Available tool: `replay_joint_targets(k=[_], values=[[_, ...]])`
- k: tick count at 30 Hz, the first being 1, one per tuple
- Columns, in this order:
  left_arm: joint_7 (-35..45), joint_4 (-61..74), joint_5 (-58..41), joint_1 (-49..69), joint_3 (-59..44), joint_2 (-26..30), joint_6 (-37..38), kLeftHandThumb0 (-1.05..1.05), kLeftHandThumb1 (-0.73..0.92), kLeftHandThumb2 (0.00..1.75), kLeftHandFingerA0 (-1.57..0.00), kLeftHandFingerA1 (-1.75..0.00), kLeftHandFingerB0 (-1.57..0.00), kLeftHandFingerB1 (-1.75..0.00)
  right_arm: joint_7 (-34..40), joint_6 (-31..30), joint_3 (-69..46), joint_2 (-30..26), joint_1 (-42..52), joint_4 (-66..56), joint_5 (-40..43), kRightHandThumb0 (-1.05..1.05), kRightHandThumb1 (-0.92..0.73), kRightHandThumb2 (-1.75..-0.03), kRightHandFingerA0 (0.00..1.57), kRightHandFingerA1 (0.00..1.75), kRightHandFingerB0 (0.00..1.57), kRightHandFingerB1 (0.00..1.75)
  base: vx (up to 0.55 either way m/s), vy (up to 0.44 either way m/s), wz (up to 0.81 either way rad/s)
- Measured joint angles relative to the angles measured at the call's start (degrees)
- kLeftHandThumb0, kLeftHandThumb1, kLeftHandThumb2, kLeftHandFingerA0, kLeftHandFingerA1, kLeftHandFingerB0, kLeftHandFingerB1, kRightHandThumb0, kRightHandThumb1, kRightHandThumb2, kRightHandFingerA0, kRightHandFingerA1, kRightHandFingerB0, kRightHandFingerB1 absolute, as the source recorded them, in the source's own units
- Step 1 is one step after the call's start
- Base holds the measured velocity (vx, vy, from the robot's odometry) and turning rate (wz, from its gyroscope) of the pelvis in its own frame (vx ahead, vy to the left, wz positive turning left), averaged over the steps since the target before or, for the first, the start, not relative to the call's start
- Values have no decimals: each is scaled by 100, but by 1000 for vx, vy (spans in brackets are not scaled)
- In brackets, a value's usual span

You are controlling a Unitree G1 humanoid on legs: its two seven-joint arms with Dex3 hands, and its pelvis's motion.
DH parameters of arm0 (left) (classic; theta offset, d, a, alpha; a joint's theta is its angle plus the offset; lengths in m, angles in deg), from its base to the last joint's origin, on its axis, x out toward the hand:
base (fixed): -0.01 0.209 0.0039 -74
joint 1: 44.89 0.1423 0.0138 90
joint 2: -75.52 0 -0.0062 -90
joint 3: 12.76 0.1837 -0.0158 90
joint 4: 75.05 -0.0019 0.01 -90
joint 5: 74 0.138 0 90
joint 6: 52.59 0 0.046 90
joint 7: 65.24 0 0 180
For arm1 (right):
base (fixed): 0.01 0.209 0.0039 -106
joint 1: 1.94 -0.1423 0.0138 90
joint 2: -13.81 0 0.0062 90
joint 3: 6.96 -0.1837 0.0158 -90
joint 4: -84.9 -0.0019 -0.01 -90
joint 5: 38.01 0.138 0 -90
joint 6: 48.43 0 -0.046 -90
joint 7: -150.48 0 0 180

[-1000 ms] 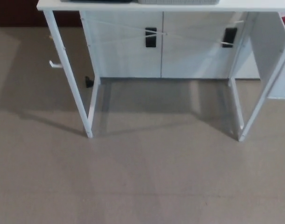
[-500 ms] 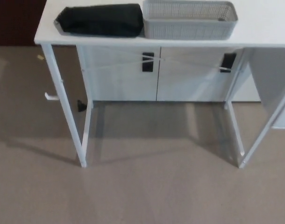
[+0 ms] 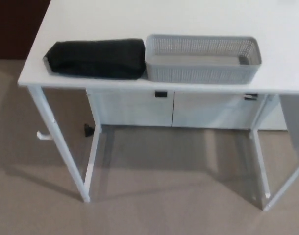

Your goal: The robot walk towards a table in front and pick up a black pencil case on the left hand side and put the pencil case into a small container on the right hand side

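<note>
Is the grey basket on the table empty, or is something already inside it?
Empty, as far as visible: the grey basket shows only bare bottom inside. The black pencil case lies outside, at its left.

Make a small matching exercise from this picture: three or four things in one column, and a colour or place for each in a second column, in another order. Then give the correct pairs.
Things:
1. pencil case
2. container
3. table
4. floor

Descriptions:
A. white, bears two things near its front edge
B. grey, with mesh walls, on the right
C. beige, below everything
D. black, lying on the left

Pairs: 1-D, 2-B, 3-A, 4-C
</note>
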Motion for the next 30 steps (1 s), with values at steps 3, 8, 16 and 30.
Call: replay_joint_targets(k=[3, 8, 16, 30], values=[[-3, -63, 6, 82, 20, 15, 4, -42, 49, 56, -46, -44, -31, -33, -9, 40, 4, 36, -18, 114, -1, -32, -41, -88, 42, 64, 15, 51, 287, 27, -7], [7, -123, 8, 116, 55, 25, 8, -50, 39, 68, -41, -50, -27, -42, -22, 143, 0, 47, 4, 319, -2, -38, -60, -57, 50, 54, 26, 40, 335, 159, -23], [-2, -111, 7, -99, 67, 120, 51, -40, 47, 55, -45, -42, -31, -33, -34, 264, 16, 76, -125, 496, -12, -38, -59, -57, 48, 52, 26, 40, 349, 170, -21], [-9, -1, 0, -155, 64, 92, 71, -38, 48, 55, -48, -43, -31, -33, -155, 215, -23, 59, -66, -159, 31, -35, -60, -57, 50, 51, 27, 39, 192, -61, 5]])
